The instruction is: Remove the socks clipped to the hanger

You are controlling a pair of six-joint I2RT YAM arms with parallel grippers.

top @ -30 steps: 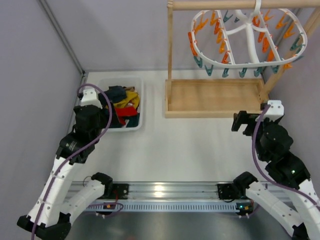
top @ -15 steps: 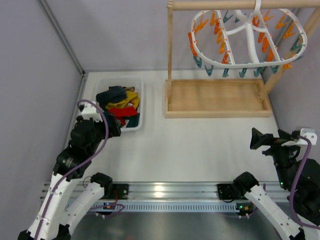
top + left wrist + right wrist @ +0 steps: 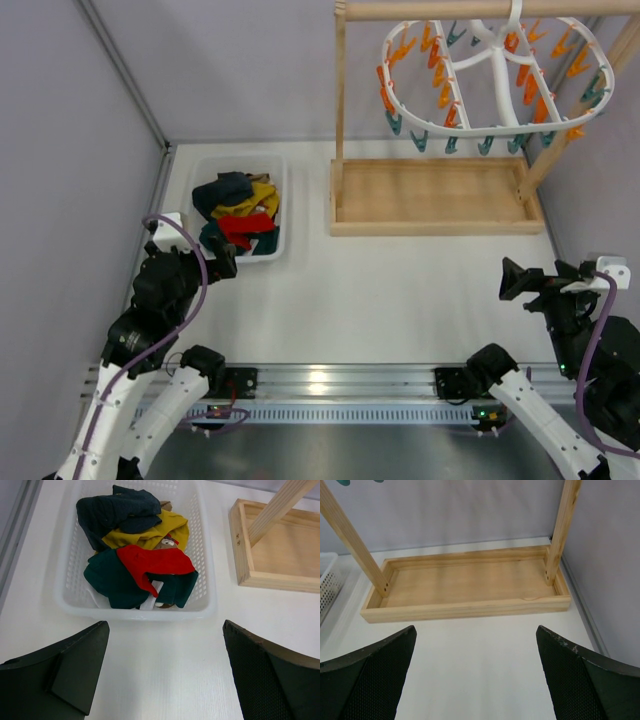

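The white oval hanger (image 3: pixel 497 75) hangs from the wooden rod at the back right. Its orange and teal clips show no socks on them. A pile of socks (image 3: pixel 240 215) in navy, mustard, red and teal lies in the white basket (image 3: pixel 240 158) at the left. In the left wrist view the socks (image 3: pixel 145 565) leave part of the basket (image 3: pixel 135 611) bare. My left gripper (image 3: pixel 222 262) (image 3: pixel 165 630) is open and holds nothing, just in front of the basket's near wall. My right gripper (image 3: pixel 515 280) (image 3: pixel 475 630) is open and holds nothing over the bare table, near the right edge.
The wooden stand's tray (image 3: pixel 435 195) (image 3: pixel 470 582) sits under the hanger, its uprights rising at both ends. Grey walls close in the table at the left, back and right. A metal rail (image 3: pixel 320 385) runs along the near edge.
Both arms have drawn back toward the near edge. The left gripper came off the basket. The right gripper left the tray's right end and swung outward. Both stayed open.
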